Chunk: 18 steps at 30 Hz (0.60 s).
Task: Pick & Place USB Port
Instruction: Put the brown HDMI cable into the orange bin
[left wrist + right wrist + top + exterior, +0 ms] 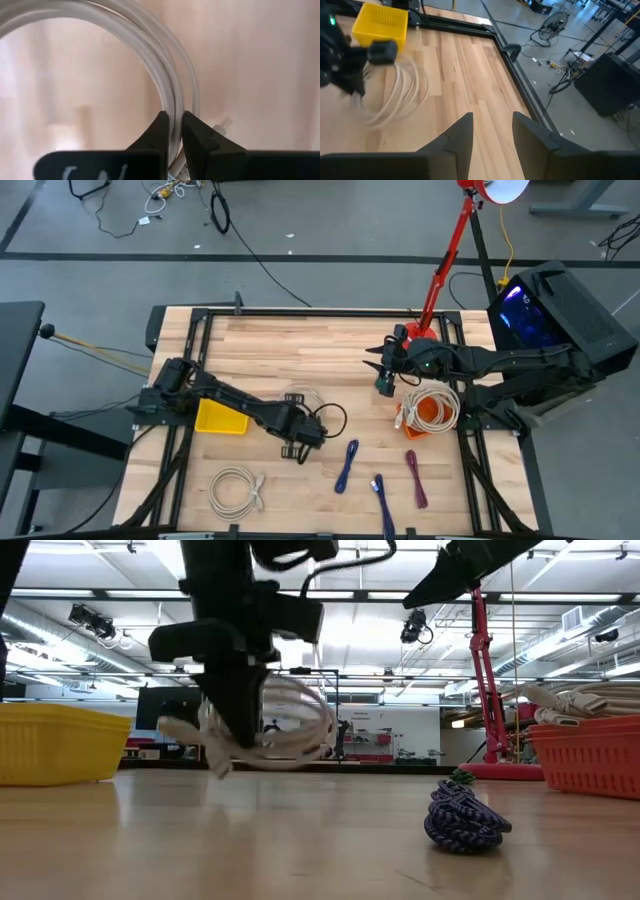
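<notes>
The left wrist view shows the left gripper (174,131) clenched on the coiled white USB cable (165,75), held above mid-table; the right gripper (492,131), at three o'clock, hangs released over bare wood.

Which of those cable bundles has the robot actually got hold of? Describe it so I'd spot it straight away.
Start at the yellow bin on the table's left side and follow the left arm to its claw. The white coiled cable is pinched there, lifted off the wood. Unlike the other white coil near the front edge, it hangs in the air.
</notes>
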Available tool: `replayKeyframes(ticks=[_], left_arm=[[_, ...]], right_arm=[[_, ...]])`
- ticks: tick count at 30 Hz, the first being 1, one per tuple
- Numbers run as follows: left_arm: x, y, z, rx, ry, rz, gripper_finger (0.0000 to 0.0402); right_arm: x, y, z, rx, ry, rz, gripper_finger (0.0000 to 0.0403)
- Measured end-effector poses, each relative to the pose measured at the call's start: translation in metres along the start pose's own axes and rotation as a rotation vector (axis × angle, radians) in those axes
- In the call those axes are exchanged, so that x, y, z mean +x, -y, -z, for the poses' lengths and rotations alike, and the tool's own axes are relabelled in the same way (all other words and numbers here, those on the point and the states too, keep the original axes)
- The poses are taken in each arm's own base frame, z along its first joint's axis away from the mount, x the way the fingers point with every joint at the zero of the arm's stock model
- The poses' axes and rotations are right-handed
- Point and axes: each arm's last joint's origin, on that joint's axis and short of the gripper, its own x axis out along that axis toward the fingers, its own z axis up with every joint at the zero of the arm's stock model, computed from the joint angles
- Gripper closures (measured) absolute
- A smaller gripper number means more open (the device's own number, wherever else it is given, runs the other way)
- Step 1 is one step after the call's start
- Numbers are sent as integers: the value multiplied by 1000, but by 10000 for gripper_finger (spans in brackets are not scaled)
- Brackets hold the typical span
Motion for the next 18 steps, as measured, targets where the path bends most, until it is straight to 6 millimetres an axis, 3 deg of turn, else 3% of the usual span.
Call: replayKeyframes(ticks=[5,10,18], left_arm=[[-22,-11,-3,29,-2,-135,370],[-61,-29,2,-20,116,-244,370],[-118,-57,13,-71,330,-515,370]], right_arm=[[0,0,2,-5,-21,1,263],[0,2,3,17,-33,30,263],[3,10,-10,71,138,-120,263]])
